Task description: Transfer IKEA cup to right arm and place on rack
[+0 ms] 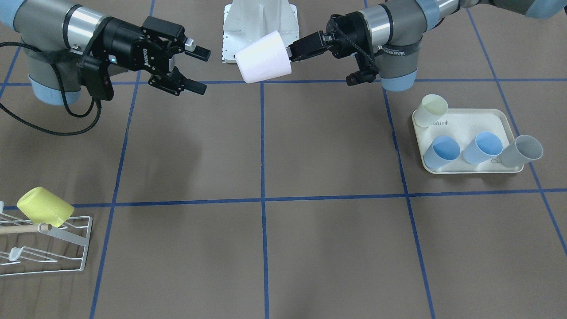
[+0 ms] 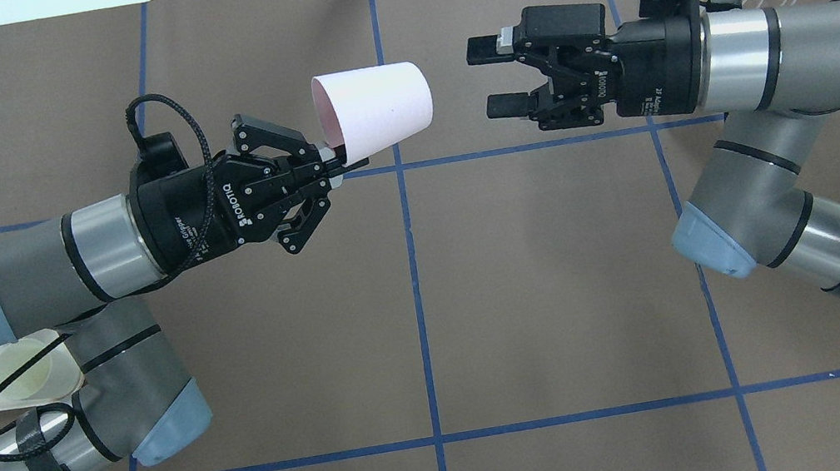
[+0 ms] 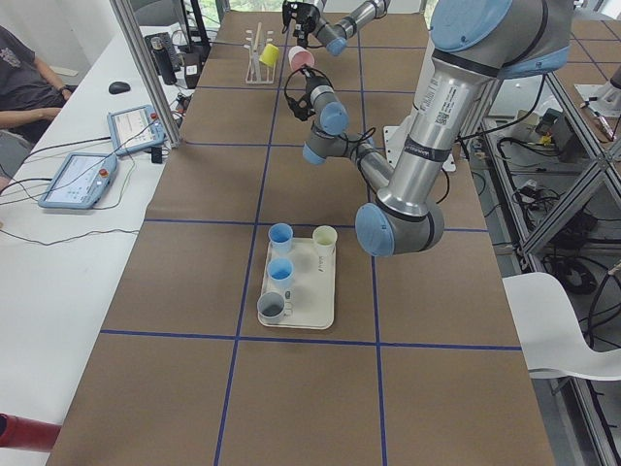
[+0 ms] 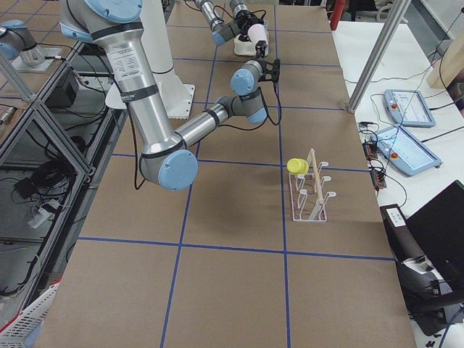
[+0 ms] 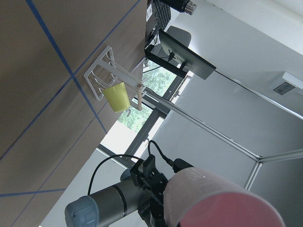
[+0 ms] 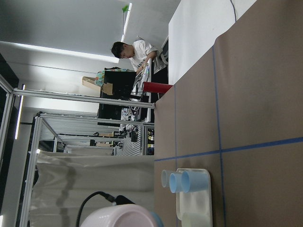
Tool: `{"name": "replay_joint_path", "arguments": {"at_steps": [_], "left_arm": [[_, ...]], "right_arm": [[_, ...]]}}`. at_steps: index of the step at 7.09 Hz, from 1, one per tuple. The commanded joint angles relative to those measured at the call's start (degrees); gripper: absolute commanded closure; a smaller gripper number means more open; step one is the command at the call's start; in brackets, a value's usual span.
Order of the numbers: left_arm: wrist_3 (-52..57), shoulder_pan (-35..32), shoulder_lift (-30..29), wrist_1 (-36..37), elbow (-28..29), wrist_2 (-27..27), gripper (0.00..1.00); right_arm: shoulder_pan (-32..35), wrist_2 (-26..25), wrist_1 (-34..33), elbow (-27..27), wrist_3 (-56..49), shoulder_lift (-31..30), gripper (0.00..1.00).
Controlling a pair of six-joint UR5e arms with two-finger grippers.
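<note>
The IKEA cup (image 2: 379, 107) is pale pink and lies on its side in the air over the table's middle. My left gripper (image 2: 346, 165) is shut on the cup's rim, one finger inside it. The cup's closed base points at my right gripper (image 2: 489, 78), which stands open a short gap away, not touching. In the front-facing view the cup (image 1: 263, 57) hangs between the left gripper (image 1: 290, 51) and the open right gripper (image 1: 200, 70). The white wire rack (image 1: 44, 248) stands at the table's corner beyond the right arm, with a yellow cup (image 1: 44, 207) on one prong.
A cream tray (image 1: 469, 122) on my left side holds two blue cups (image 1: 483, 147), a pale yellow cup (image 1: 432, 110) and a grey cup (image 1: 522, 150) at its edge. The right arm's black cable (image 1: 44, 126) loops low. A person sits beyond the table's end (image 6: 135, 52).
</note>
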Motion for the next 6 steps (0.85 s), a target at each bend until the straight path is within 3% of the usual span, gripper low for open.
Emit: {"name": "replay_joint_path", "arguments": {"at_steps": [1, 6], "left_arm": [[-1.2, 0.5, -0.5, -0.7, 0.2, 0.1, 1.0], [-3.1, 2.2, -0.6, -3.4, 0.3, 0.2, 1.0]], "right_arm": [[-1.4, -0.7, 0.2, -0.4, 0.3, 2.5, 0.03], [-2.3, -2.2, 1.0, -2.4, 0.4, 4.7, 0.04]]}}
